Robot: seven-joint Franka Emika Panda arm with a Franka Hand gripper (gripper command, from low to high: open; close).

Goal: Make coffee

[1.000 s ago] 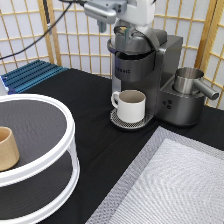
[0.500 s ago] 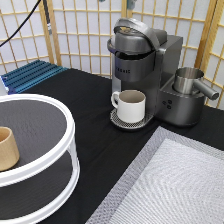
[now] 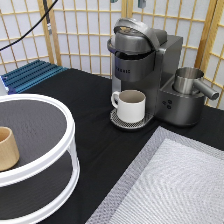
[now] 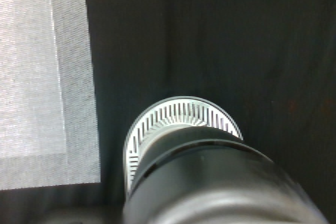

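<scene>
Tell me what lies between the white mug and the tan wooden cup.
Exterior view: only bare black tablecloth and the tiered stand's white rim separate mug and cup.

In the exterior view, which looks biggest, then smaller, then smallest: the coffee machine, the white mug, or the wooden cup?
1. Coffee machine, clearly biggest.
2-3. White mug and wooden cup look alike; the cup is nearer the camera and cut off by the edge, so no ranking.

Exterior view: fixed, elevated, angled down across the table (image 3: 95,150) toward the coffee machine (image 3: 145,75) and the screen behind it, at moderate range. Wrist view: looks steeply down from close above the machine's top (image 4: 217,185). Both views share the round drip grate (image 3: 127,121) (image 4: 176,117) and grey mat (image 3: 175,185) (image 4: 37,90).
</scene>
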